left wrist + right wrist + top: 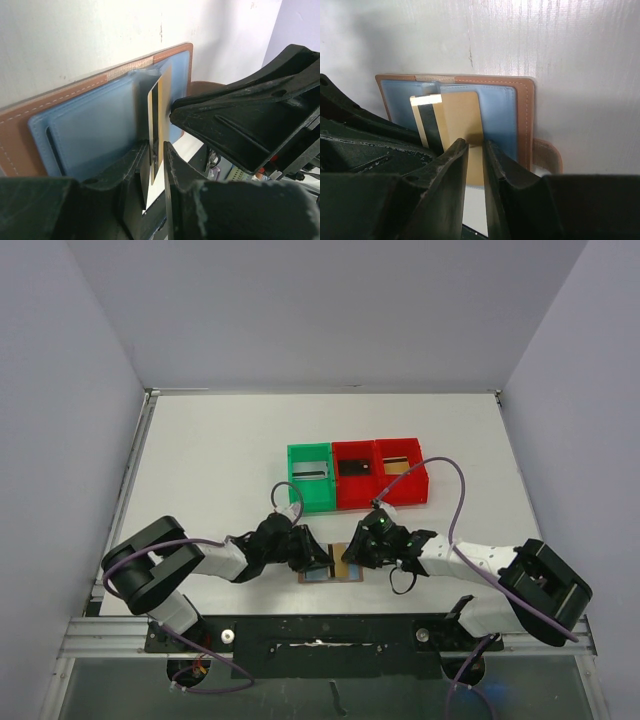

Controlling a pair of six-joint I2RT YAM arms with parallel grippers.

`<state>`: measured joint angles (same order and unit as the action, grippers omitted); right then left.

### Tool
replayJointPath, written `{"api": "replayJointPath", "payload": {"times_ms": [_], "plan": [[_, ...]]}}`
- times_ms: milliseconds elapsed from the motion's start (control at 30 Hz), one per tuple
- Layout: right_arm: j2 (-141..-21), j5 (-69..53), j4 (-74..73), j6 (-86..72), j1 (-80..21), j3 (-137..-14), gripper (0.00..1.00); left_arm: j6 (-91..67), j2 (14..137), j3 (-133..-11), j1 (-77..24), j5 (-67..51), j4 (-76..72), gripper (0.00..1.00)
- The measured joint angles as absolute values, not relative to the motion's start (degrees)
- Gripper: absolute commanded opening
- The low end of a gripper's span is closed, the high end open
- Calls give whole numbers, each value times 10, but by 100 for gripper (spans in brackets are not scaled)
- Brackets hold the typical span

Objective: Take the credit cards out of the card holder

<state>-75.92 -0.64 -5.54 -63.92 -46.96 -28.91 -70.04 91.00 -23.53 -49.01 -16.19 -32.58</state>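
The holder (pixel 497 115) lies open and flat on the white surface (pixel 220 470), blue-grey pockets up, directly under the tips of both tools and between them, its brown tab (pixel 547 155) sticking out on the right tool's outer side. A gold card (pixel 165 100) with a black stripe stands partly out of a pocket, tilted up from the holder. The left tool (pixel 157 150) has its fingers set narrow, one on each side of the card's near end; whether they pinch it I cannot tell. The right tool (pixel 476 145) stands narrowly parted at the card's other side, the card and surface showing through its gap, nothing between its fingers. Beyond both tools sit a green bin (pixel 312 502) and two red bins (pixel 380 498) in a row.
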Motion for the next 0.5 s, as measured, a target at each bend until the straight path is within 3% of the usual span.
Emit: {"api": "replayJointPath", "payload": {"times_ms": [167,267,500], "plan": [[-755,-8,-47,-641,-469,-282,21,-700,910,-241,-489,-166,-321,0],[-754,-6,-50,-637,-469,-283,24,-699,907,-243,-479,-172,-310,0],[-696,22,-91,-619,-460,-286,52,-684,825,-231,-455,-162,-252,0]]}}
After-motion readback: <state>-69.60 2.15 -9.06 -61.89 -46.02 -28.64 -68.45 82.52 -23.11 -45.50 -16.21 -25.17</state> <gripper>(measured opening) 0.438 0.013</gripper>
